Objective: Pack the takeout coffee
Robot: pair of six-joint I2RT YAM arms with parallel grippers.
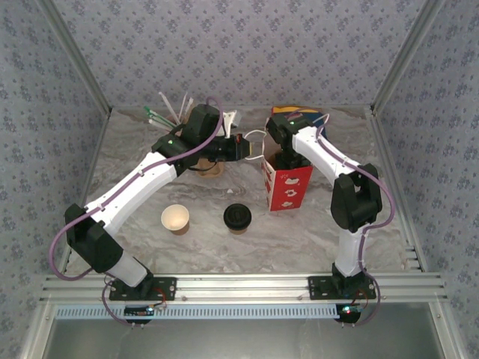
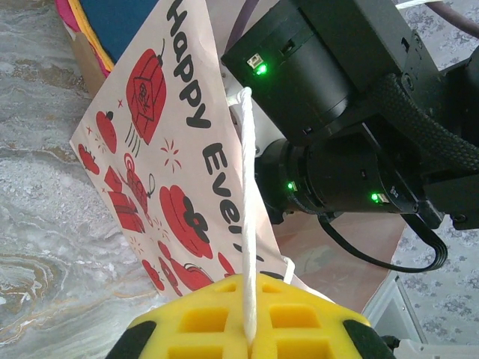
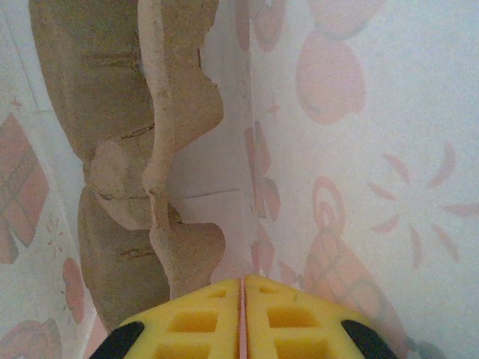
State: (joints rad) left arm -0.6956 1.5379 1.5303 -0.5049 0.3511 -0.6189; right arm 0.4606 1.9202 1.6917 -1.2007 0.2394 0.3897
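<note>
Takeout coffee on marbled table between papered walls; left gripper pinching bag string, right gripper closed.

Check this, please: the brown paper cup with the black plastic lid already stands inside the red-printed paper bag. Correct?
No. The top external view shows the black-lidded brown paper cup standing on the marbled table, outside the red-printed paper bag.

Takeout coffee between lidless cup and bag
</note>
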